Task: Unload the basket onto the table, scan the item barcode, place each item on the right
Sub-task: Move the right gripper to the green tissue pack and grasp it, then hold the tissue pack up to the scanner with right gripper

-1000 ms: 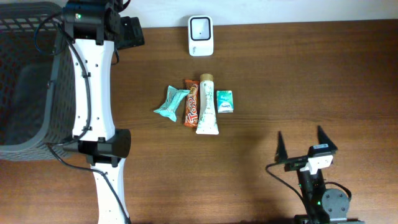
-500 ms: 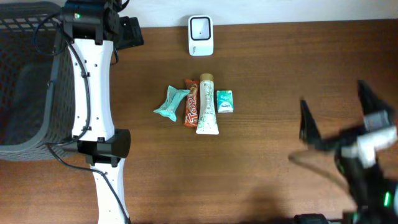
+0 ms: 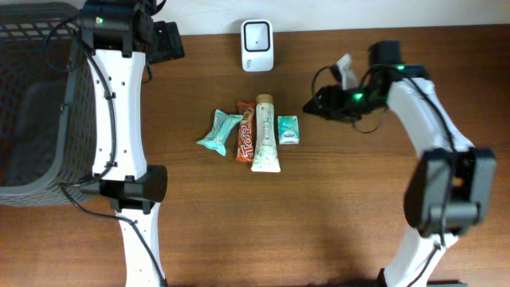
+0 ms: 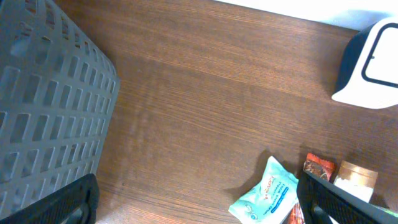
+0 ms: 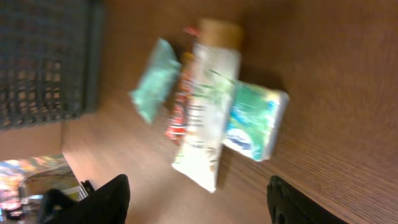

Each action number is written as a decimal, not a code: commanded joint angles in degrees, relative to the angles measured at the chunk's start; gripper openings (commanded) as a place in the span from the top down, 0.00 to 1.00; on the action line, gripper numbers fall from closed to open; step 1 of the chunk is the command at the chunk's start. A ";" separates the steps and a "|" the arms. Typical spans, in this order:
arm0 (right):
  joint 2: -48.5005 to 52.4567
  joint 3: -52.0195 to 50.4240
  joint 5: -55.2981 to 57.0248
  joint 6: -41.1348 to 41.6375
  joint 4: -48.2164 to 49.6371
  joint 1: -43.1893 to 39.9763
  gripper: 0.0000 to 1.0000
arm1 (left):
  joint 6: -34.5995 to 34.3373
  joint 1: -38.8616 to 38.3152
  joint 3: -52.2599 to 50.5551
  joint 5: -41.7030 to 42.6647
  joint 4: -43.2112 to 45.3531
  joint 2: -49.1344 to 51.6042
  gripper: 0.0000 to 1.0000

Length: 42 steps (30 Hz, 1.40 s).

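Observation:
Four items lie in a row mid-table: a teal pouch (image 3: 219,131), an orange bar (image 3: 245,131), a white tube (image 3: 264,134) and a small green packet (image 3: 288,129). The white scanner (image 3: 256,45) stands behind them at the table's far edge. My right gripper (image 3: 312,108) hovers just right of the green packet, open and empty. In the right wrist view, which is blurred, the packet (image 5: 255,121) and tube (image 5: 208,118) lie beyond my right gripper (image 5: 202,202). My left gripper (image 4: 199,208) is open and empty near the far left, with the pouch (image 4: 270,196) by its right finger.
A dark mesh basket (image 3: 32,104) fills the left side of the table, and its wall (image 4: 43,99) is close to my left gripper. The left arm (image 3: 119,119) stretches along the basket's right side. Cables hang off the right arm (image 3: 430,127).
My right arm has swung from the table's near right edge up and left to beside the green packet. The left arm and the items have not moved.

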 commanded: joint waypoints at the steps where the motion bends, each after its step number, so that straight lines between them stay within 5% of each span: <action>1: 5.49 0.68 3.96 2.29 1.40 3.19 0.31 | -0.15 0.33 0.15 -0.79 -0.04 -0.09 0.01; 8: 9.07 0.57 16.92 2.32 5.14 7.65 0.32 | -0.15 0.44 0.15 -0.79 -0.04 -0.09 0.01; 13: 14.71 0.28 10.97 2.29 7.02 8.02 0.37 | -0.15 0.39 0.15 -0.79 -0.04 -0.09 0.01; 15: 15.58 0.28 7.69 2.29 7.02 8.02 0.57 | -0.15 0.39 0.15 -0.79 -0.04 -0.09 0.01; 17: 15.56 0.66 3.61 2.29 6.97 7.85 0.90 | -0.15 0.39 0.15 -0.79 -0.04 -0.09 0.01; 18: 15.56 1.14 0.37 2.29 6.78 7.43 0.96 | -0.15 0.39 0.15 -0.79 -0.04 -0.09 0.01; 22: 14.16 7.37 -13.79 0.44 0.68 3.87 0.96 | -0.15 0.39 0.15 -0.79 -0.04 -0.09 0.01; 29: 12.07 19.93 -20.85 -20.37 -27.17 5.14 0.96 | -0.15 0.39 0.15 -0.79 -0.07 -0.11 0.01; 32: 12.07 20.46 -9.29 -13.44 -24.65 8.66 0.96 | -0.15 0.44 0.15 -0.79 -0.04 -0.11 0.01; 34: 12.07 25.27 12.72 0.02 -22.60 11.61 0.96 | -0.15 0.44 0.15 -0.79 -0.04 -0.09 0.01; 37: 12.07 37.70 45.64 7.89 -20.33 17.31 0.96 | -0.15 0.44 0.15 -0.79 -0.07 -0.09 0.01; 39: 12.07 40.92 60.81 0.37 -9.35 21.29 0.96 | -0.15 0.44 0.15 -0.79 -0.04 -0.09 0.01; 42: 14.32 39.74 63.34 -13.49 6.80 23.98 0.96 | -0.15 0.44 0.15 -0.79 -0.04 -0.09 0.01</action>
